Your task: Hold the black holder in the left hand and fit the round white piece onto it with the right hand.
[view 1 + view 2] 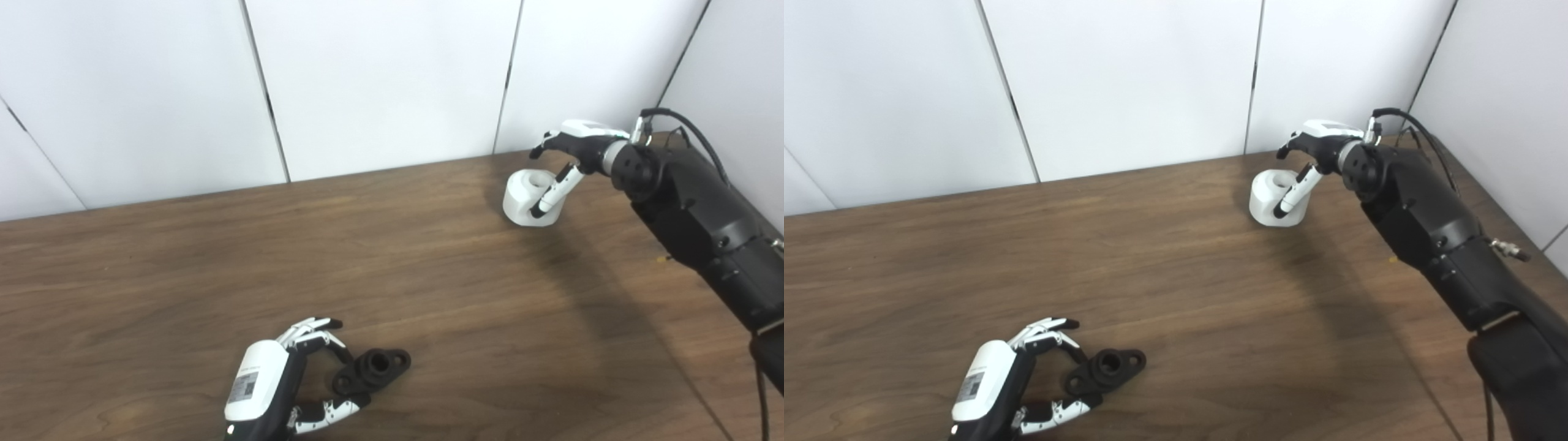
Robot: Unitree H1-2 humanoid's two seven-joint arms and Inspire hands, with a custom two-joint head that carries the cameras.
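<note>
— Where was the black holder [372, 370] when you looked?

— Flat on the brown wooden table [184, 275], near the front edge and left of the middle. It had a round hole in its raised centre and a small ear on each side. The left hand [288, 380] sat just beside it, fingers [312, 327] curling round its left end, the thumb low at the near side. I could not say for sure that anything touched it. The hand was part shut, and the holder lay on the wood.

— And the round white piece [1274, 197]?

— Far across the table, near the back right corner, standing upright with its hollow facing up. The right hand [1309, 152] hung over it. One white finger [1293, 193] with a dark tip reached down across the front of its wall, seemingly against it, and the others arched above the rim. The hand was not closed round the piece, which stood on the table, so I would call it open.

— Any writing?

— Only a label on the white back of the left hand, a small square code with a line or two of print, too fine for me to read. The white wall panels [380, 79] behind were plain.
</note>
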